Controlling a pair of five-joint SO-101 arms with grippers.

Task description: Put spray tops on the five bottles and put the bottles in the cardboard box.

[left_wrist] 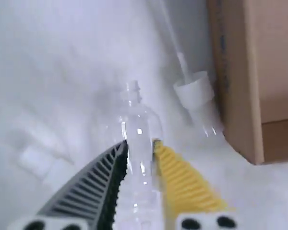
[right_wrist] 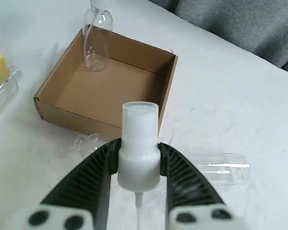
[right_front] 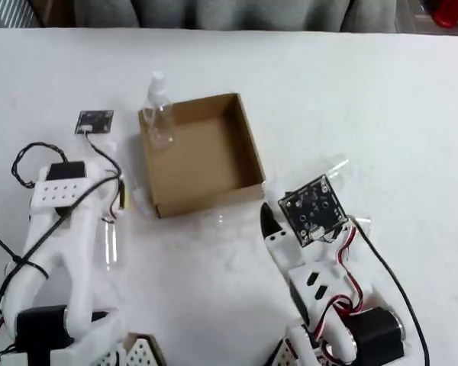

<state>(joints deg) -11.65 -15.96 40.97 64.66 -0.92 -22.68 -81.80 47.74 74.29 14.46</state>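
Left of centre in the high view, the left gripper [left_wrist: 139, 146] is clamped on an uncapped clear bottle [left_wrist: 137, 120], near the lower-left corner of the cardboard box [right_front: 206, 152]. Lower right of the box, the right gripper [right_wrist: 139, 148] pinches a white spray top [right_wrist: 140, 124] by its collar, thin tube showing between the jaws. One capped bottle [right_front: 159, 114] stands in the box's upper-left corner. The held bottle looks light, thin-walled and slippery, likely to twist if squeezed off-centre; mid-body is the safest hold, leaving the neck free. The top is stiff, its tube flexible, so it probably needs feeding in straight.
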